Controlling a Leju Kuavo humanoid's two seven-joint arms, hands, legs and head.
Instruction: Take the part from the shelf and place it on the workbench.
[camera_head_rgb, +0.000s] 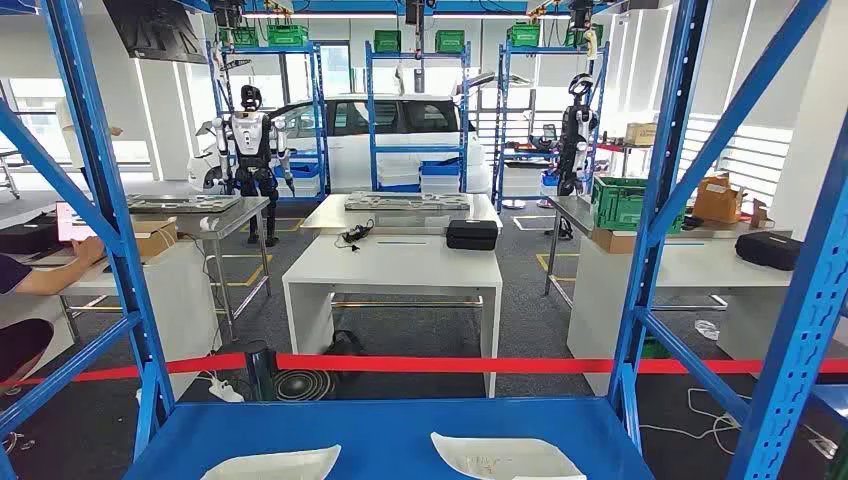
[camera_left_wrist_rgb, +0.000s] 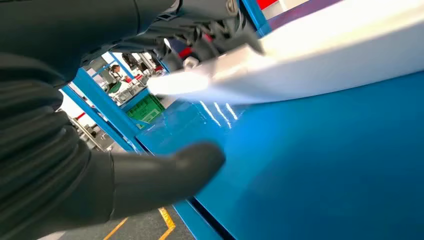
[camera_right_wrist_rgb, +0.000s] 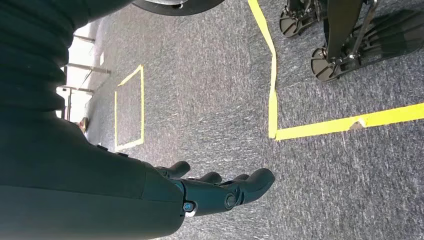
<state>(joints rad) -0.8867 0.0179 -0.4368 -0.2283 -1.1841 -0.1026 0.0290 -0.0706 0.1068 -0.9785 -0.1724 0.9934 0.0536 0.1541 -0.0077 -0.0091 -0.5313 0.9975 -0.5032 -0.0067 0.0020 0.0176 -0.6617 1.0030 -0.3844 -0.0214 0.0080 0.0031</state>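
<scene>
White parts (camera_head_rgb: 268, 463) are seen lying on the blue shelf (camera_head_rgb: 390, 430). One part's edge is touched by the left robot hand (camera_left_wrist_rgb: 165, 100); a grip cannot be confirmed. The right robot hand (camera_right_wrist_rgb: 220, 190) hangs open above the floor.

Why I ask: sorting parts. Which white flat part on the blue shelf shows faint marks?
The right-hand white flat part: faint brownish marks show on it; the left-hand white part looks plain.

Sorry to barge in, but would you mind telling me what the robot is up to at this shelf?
It is fetching a part from the blue shelf. Two white parts lie there; its left hand is at the left white part, dark fingers over its edge and thumb beneath, though a firm grip isn't clear. The right hand hangs empty above the carpet.
</scene>
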